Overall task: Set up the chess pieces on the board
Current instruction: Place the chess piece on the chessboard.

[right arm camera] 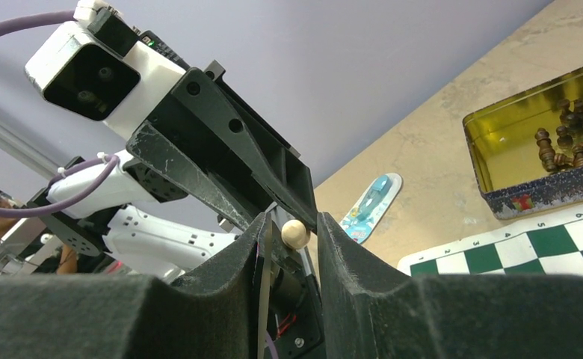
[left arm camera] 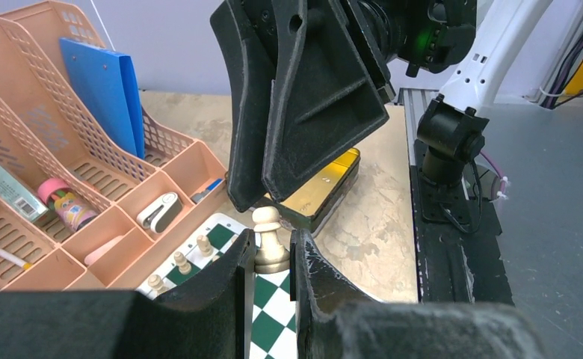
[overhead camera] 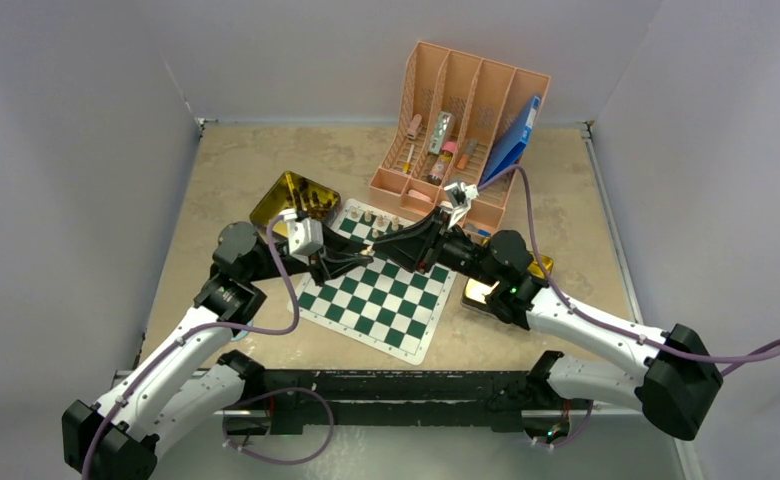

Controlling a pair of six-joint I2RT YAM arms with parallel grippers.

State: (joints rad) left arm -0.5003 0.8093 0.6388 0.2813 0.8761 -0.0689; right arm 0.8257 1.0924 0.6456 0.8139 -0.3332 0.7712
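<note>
Left gripper [left arm camera: 271, 245] clamps pale pawn [left arm camera: 268, 226] at base, over far rows of board [overhead camera: 386, 310]. Right gripper [right arm camera: 291, 226] jaws parted around pawn head, not touching. Close right on pawn head, then open left to hand pawn over.

A blue folder [left arm camera: 105, 93] stands in the pink organizer [left arm camera: 19, 45], near perhaps a stapler [left arm camera: 158, 212].
</note>
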